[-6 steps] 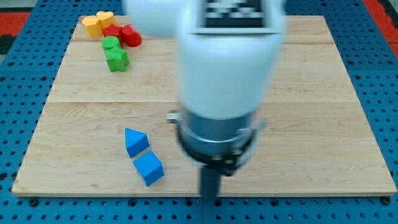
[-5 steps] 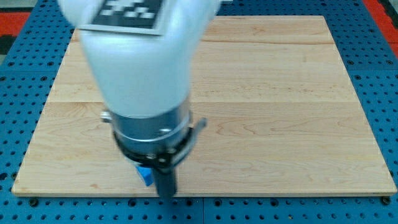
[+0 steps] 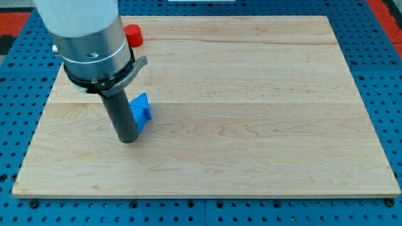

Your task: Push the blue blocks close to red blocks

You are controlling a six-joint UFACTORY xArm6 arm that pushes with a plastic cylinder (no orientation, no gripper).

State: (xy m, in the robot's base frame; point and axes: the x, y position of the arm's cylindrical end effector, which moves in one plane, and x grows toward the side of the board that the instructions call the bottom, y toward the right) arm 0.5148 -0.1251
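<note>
My tip (image 3: 127, 140) rests on the wooden board at the view's left, touching the lower left side of a blue block (image 3: 142, 113). Only part of that blue block shows beside the rod; whether it is one block or two I cannot tell. A red block (image 3: 133, 35) shows at the view's top left, partly hidden behind the arm's white body. The arm hides the other blocks at the top left.
The wooden board (image 3: 251, 107) lies on a blue pegboard table. The arm's large white and grey body (image 3: 85, 37) covers the board's upper left corner.
The arm has swept from the view's bottom centre to the left and up. The blue blocks have been pushed from near the bottom edge up towards the board's left middle.
</note>
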